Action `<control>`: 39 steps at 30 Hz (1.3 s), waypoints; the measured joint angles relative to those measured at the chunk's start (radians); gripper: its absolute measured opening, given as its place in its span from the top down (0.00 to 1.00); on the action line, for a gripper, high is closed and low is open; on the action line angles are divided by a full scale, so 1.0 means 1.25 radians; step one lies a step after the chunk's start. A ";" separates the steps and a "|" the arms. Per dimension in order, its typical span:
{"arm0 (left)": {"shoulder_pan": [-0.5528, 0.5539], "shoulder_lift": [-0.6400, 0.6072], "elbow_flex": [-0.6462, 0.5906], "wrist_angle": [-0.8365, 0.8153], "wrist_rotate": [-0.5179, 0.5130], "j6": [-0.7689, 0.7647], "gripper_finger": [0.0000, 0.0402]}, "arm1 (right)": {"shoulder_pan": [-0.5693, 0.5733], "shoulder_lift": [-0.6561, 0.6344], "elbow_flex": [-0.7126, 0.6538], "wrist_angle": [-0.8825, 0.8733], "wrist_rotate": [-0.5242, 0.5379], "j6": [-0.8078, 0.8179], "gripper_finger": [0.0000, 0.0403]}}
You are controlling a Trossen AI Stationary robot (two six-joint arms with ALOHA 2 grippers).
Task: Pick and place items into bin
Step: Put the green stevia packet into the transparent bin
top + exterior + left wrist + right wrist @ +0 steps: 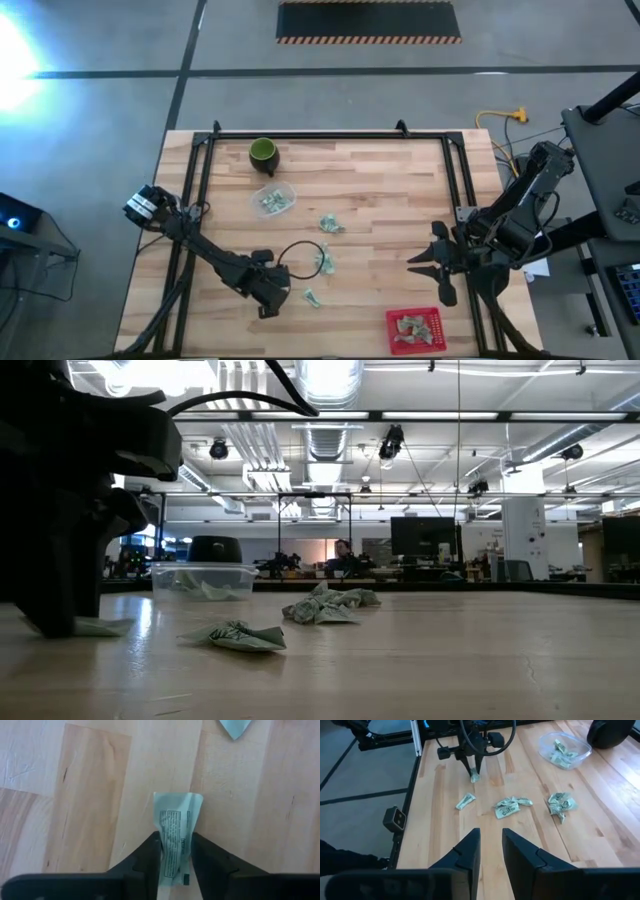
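The left gripper (272,303) sits low at the lower centre-left of the high view, closing around one packet (176,840) that lies on the bench (380,190). In the left wrist view the packet's long axis runs in line with the fingers (150,857), its free end pointing away from the gripper and slightly flared; printed text runs along that axis.

A second loose packet (311,297) lies just beside the gripper, slanted. Two clusters of packets (326,262) (330,223) lie toward mid-frame. A clear container (273,199) at upper centre-left holds more packets, with a dark green cup (263,152) above it.

The red bin (415,331), at the lower right of centre, holds several packets.

The right gripper (428,262) hovers at right of frame, its fingers parted and holding nothing.
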 joint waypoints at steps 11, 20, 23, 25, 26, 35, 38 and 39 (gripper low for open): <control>0.000 -0.031 0.005 0.001 -0.032 0.000 0.92 | 0.000 0.000 0.000 0.001 0.014 0.000 0.83; 0.004 -0.049 0.015 0.002 -0.055 0.001 0.97 | 0.000 0.000 0.000 0.001 0.014 0.008 0.83; 0.006 -0.051 0.032 0.005 -0.071 0.017 0.97 | 0.000 0.000 0.000 0.001 0.014 0.011 0.83; 0.012 -0.053 0.047 0.004 -0.088 0.044 0.97 | 0.000 0.000 0.000 0.001 0.014 0.012 0.83; 0.018 -0.056 0.056 0.004 -0.099 0.061 0.97 | 0.000 0.000 0.000 0.001 0.014 0.012 0.83; 0.123 -0.126 0.107 -0.035 -0.194 0.218 0.97 | 0.000 0.000 0.000 0.001 0.014 0.027 0.83; 0.173 -0.165 0.107 -0.037 -0.210 0.286 0.97 | 0.000 0.000 0.000 0.001 0.015 0.027 0.83; 0.190 -0.179 0.107 -0.041 -0.220 0.305 0.97 | 0.000 0.000 0.000 0.001 0.020 0.027 0.84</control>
